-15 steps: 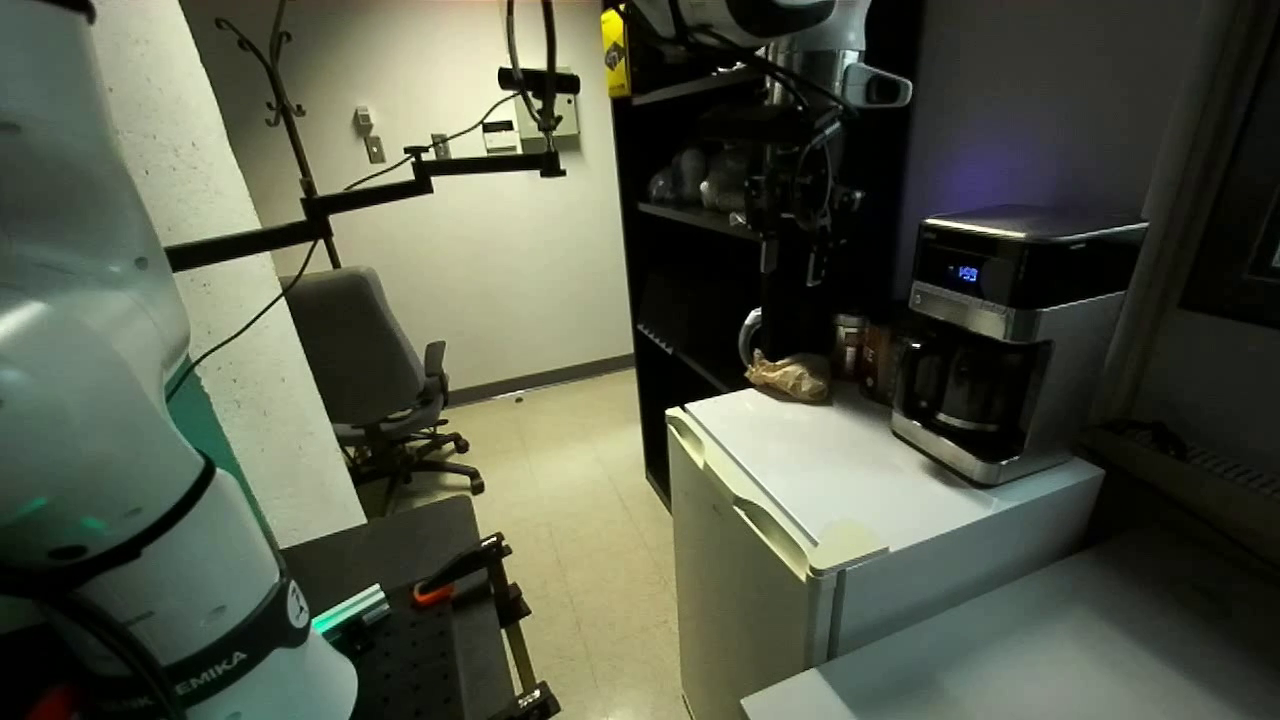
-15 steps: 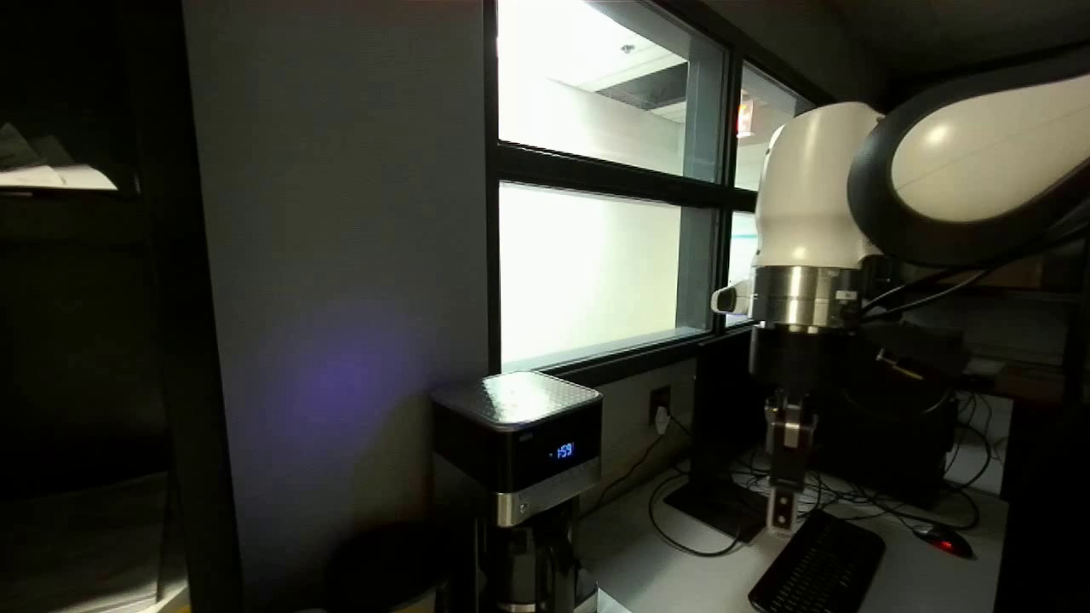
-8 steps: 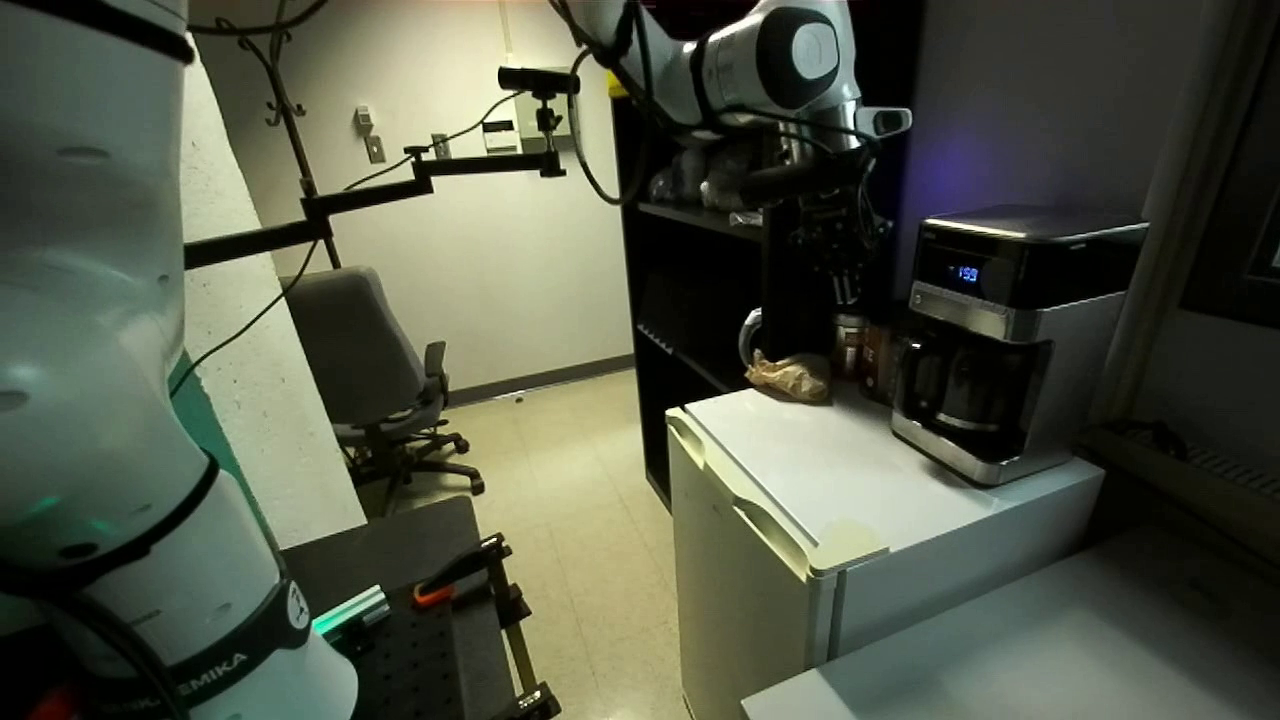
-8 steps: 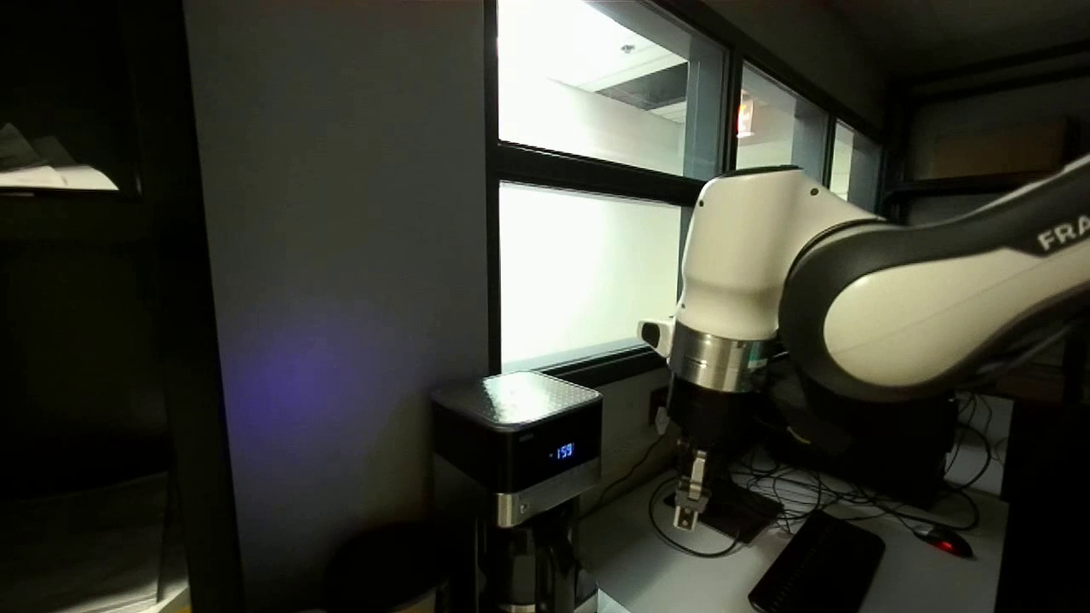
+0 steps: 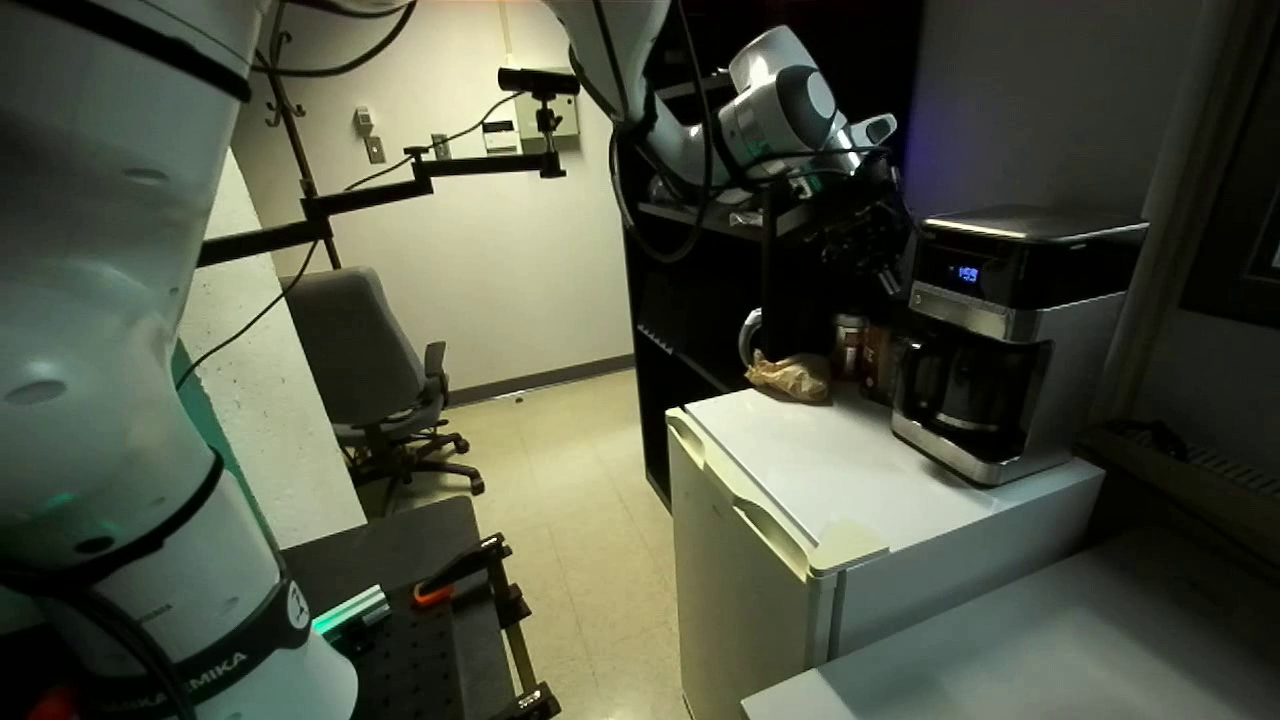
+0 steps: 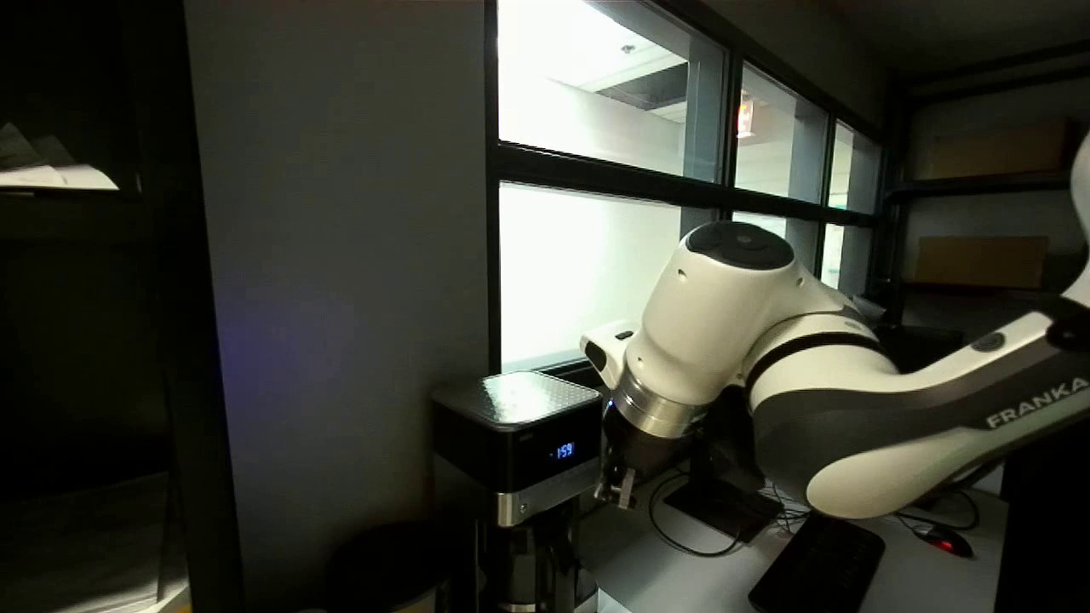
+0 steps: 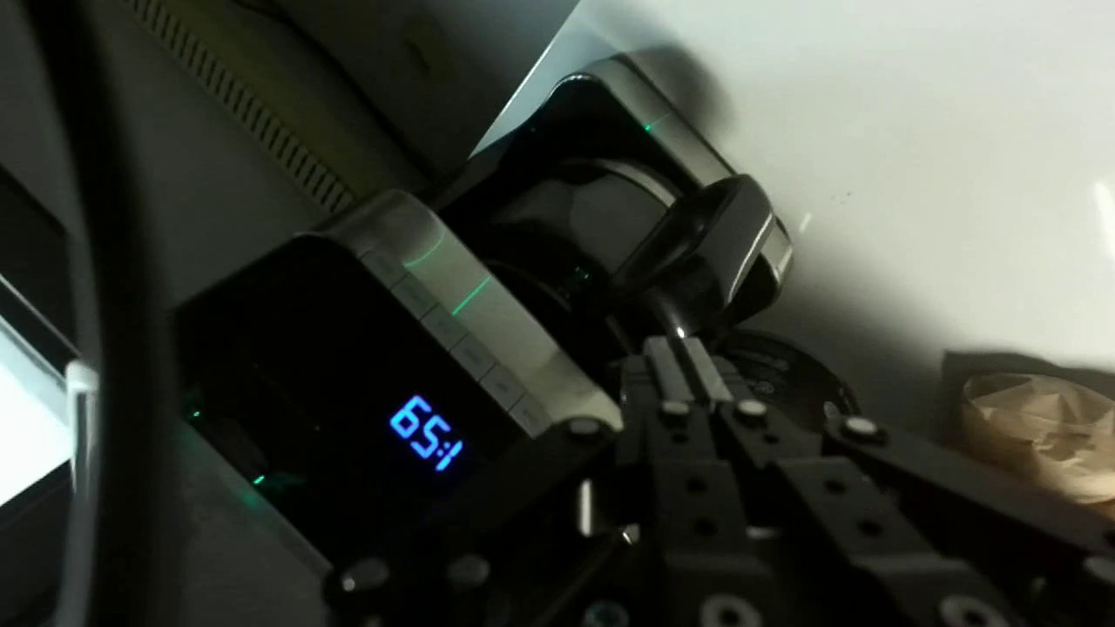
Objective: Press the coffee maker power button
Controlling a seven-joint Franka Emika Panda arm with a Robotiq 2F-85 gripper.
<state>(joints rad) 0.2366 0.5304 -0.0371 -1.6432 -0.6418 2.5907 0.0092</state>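
Black metal nearest: Robotiq gripper [image 7: 682, 348], clenched, holding nothing. It has swung in and tipped toward the button row [image 7: 473, 355] of the coffee maker [image 5: 1062, 325]; we read an approach, no press yet. Which button is power, we can't tell. Half a second ago the gripper hung nearly upright, farther off. Past the buttons, the blue clock [image 6: 565, 450] still shows 1:59. The coffee maker stands unmoved on the white mini-fridge [image 5: 800, 450].
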